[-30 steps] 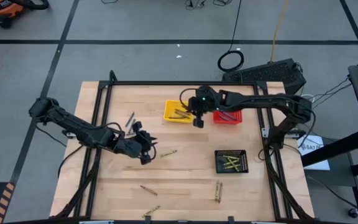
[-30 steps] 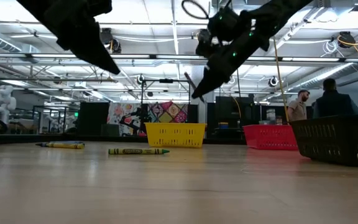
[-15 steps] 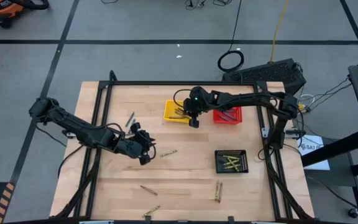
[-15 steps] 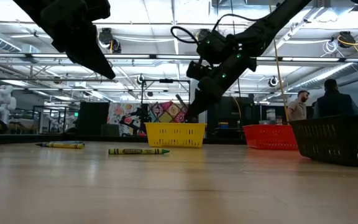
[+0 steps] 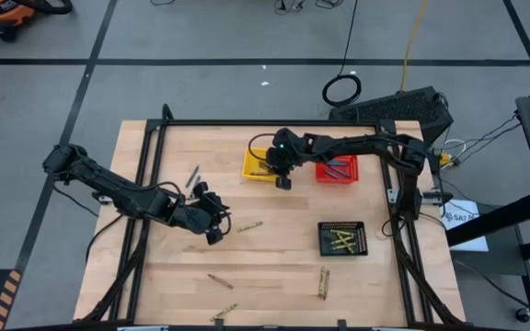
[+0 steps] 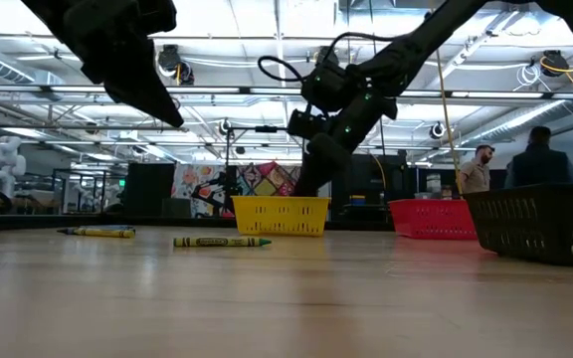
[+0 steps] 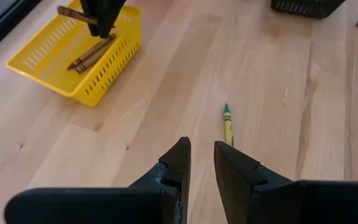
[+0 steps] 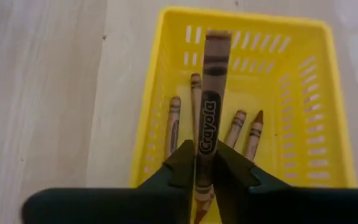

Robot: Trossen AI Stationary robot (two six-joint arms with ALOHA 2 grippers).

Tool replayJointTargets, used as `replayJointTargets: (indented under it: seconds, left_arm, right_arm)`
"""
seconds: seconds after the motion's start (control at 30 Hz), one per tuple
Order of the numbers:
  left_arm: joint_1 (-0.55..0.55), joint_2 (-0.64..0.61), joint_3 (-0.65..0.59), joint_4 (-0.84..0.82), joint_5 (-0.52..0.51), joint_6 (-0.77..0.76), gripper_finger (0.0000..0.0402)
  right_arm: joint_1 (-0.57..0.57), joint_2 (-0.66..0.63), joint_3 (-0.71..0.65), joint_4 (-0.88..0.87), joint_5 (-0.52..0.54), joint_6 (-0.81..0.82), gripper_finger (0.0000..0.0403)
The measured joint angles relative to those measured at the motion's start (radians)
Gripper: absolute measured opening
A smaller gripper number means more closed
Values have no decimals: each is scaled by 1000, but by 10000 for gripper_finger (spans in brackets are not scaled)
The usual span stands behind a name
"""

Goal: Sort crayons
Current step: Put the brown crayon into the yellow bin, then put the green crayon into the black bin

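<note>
Right pincer over the yellow basket

On the pale wooden surface (image 5: 283,248), the right pincer (image 8: 204,163) holds a brown paper-wrapped crayon (image 8: 209,106) above the yellow mesh plastic basket (image 8: 328,106); the left pincer (image 7: 202,163), narrowly parted, hangs empty near a yellow green-tipped crayon (image 7: 228,124).

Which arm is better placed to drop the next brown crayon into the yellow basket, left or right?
Right. The right end effector hangs over the yellow basket with a brown crayon between its fingers. The left end effector holds nothing and sits out over bare table by a yellow-green crayon.
</note>
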Motion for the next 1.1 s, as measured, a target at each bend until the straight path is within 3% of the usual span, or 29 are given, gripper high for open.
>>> replayJointTargets:
  seconds: [0.2,0.37,0.67,1.1]
  left_arm:
    - [0,0,0,-35,0,-1,73]
    - [0,0,0,-164,4,-51,73]
    - [29,0,0,-299,143,-39,73]
    - [191,0,-47,-344,283,178,73]
  right_arm:
    - [3,0,18,0,0,1,86]
    - [3,-12,46,-23,1,2,105]
    - [37,-100,126,-189,1,8,105]
    - [120,-290,131,-382,1,46,106]
